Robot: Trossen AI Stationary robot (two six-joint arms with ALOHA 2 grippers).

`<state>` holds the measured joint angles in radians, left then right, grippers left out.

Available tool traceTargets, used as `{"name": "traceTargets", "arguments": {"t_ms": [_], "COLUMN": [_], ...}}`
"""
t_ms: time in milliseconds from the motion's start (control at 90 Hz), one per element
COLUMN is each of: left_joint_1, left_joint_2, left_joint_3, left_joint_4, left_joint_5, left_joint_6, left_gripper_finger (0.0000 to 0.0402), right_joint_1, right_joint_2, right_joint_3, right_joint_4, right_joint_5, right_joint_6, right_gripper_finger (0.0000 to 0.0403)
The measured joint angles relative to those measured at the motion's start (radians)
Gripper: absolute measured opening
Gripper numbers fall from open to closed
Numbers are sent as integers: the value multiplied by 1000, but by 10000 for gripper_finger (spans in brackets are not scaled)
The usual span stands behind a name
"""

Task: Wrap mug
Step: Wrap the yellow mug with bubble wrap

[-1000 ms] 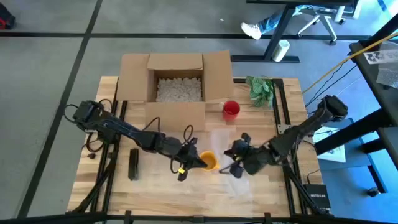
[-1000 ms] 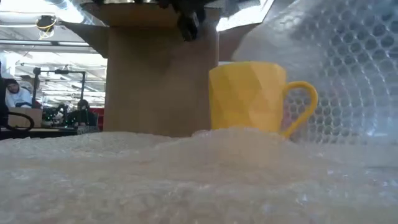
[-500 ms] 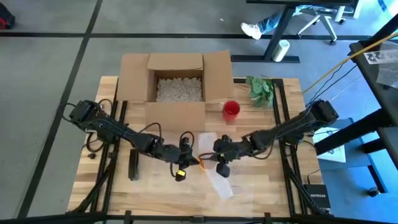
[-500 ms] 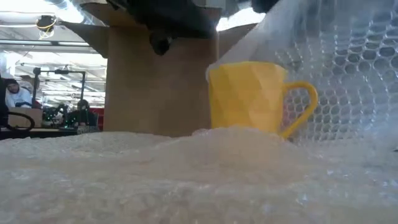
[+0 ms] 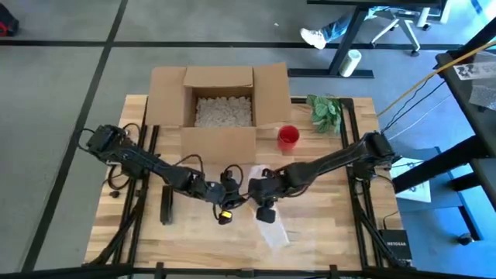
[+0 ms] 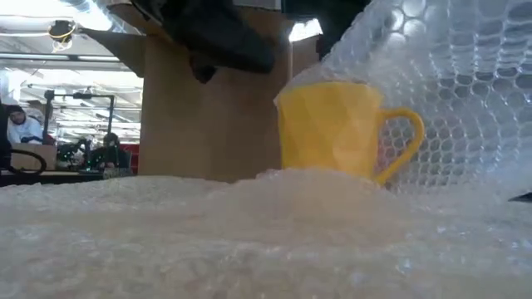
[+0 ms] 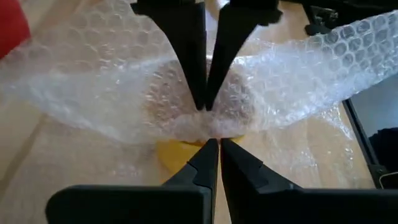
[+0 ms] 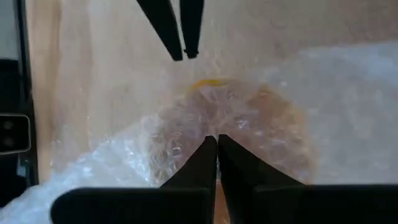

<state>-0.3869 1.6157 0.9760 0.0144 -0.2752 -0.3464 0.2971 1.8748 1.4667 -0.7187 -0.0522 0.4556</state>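
Overhead view first: I see both arms reaching to the middle of the worktop (image 5: 155, 248), the left hand (image 5: 235, 192) and right hand (image 5: 256, 190) nearly meeting over the mug, which is hidden there beneath the bubble wrap (image 5: 271, 230) that trails toward the near edge. Behind them a cardboard box (image 5: 221, 101) of packing peanuts sits at the far side, with a red cup (image 5: 287, 136) just to its right and a green plant sprig (image 5: 324, 109) farther right.

Low view: the yellow mug (image 6: 331, 126) stands upright on the wrap, handle to the right, with the sheet rising over its right side.

Left wrist view: my left hand's fingers are pressed together at the gathered wrap above the mug (image 7: 180, 152); whether they pinch it I cannot tell. The right hand opposite is closed on the sheet.

Right wrist view: the right hand (image 8: 216, 142) is pinching the bubble wrap over the mug.
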Motion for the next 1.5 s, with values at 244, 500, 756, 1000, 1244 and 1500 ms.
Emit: {"name": "traceTargets", "arguments": {"t_ms": [244, 500, 756, 1000, 1244, 1500], "left_joint_1": [-61, -78, -105, -90, 34, 148], "left_joint_2": [-15, -20, -34, -48, -47, 5], "left_joint_3": [-7, -135, -344, -472, -504, -510], "left_joint_4": [-246, -183, 228, 624, 661, 745], "left_joint_5": [-215, -254, -252, -257, -217, 19], "left_joint_6": [-117, -219, -247, -80, -35, -29], "left_gripper_finger": [0, 0, 0, 0, 0, 0], "right_joint_1": [-12, -19, -26, -45, -49, -49], "right_joint_2": [75, 109, 109, 142, 148, 149], "right_joint_3": [48, 46, 45, 46, 48, 56], "right_joint_4": [-37, -35, -36, -41, -14, 19], "right_joint_5": [-64, -91, -103, -160, -204, -221], "right_joint_6": [-26, -34, -41, -49, -91, -123], "right_gripper_finger": [0, 0, 0, 0, 0, 0]}}
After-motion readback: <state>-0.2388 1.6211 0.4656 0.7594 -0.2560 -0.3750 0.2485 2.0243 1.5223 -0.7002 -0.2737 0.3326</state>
